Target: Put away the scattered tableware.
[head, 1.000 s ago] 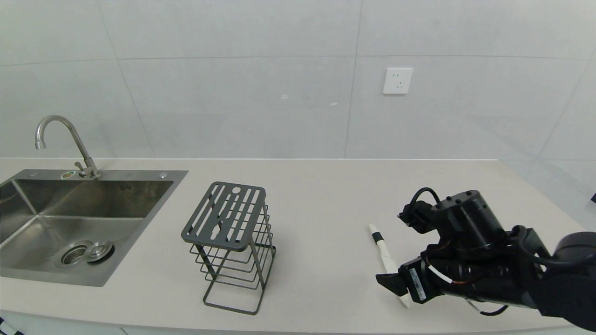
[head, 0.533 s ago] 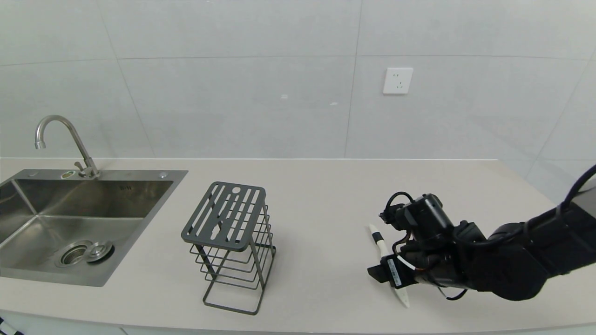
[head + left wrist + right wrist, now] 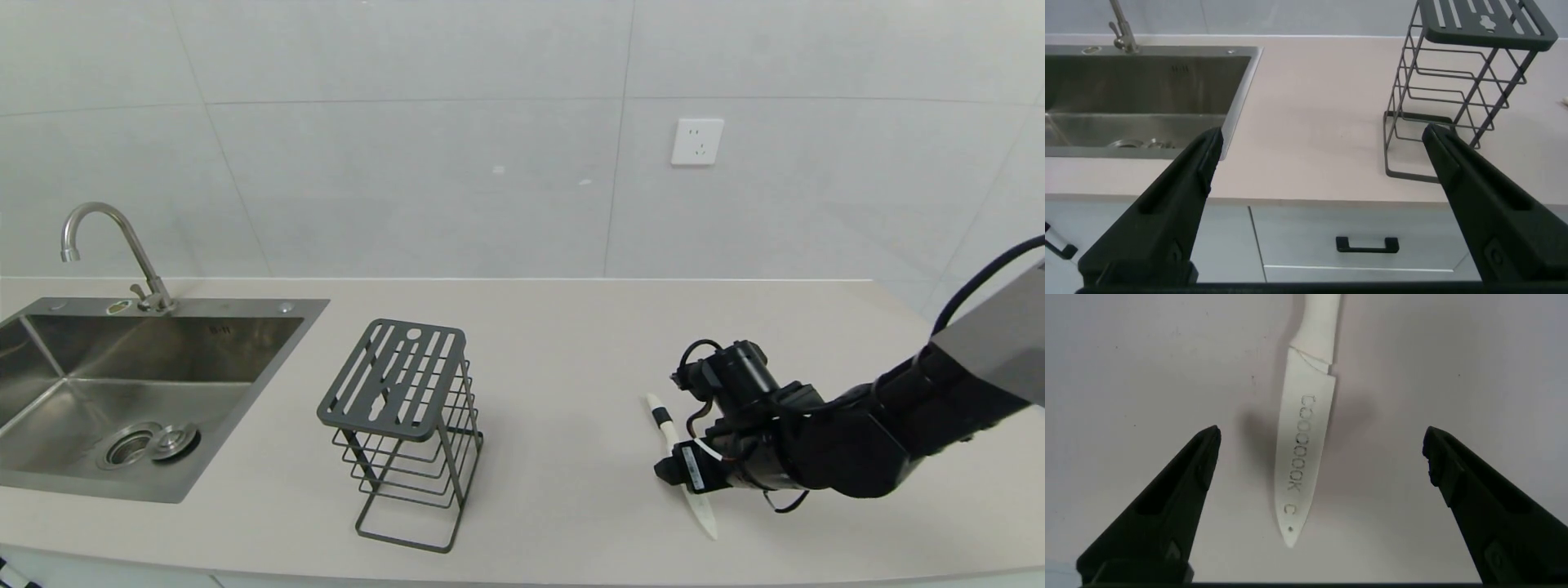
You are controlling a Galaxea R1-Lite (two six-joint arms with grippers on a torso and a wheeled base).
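Pick step, grasp not yet made. Right hand (image 3: 674, 474) wide open and empty, straddling the white knife (image 3: 1306, 449), which lies flat on the surface (image 3: 571, 343) between its fingers. Next, I'd say: lower, close across it, then carry to the rack (image 3: 404, 425), well to its left.

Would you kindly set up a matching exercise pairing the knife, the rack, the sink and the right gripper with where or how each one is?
1. knife
2. rack
3. sink
4. right gripper

a. open, poised over the knife
b. lying flat on the counter, towards its right
c. standing upright near mid-counter
d. set into the counter at the left

Pairs: 1-b, 2-c, 3-d, 4-a
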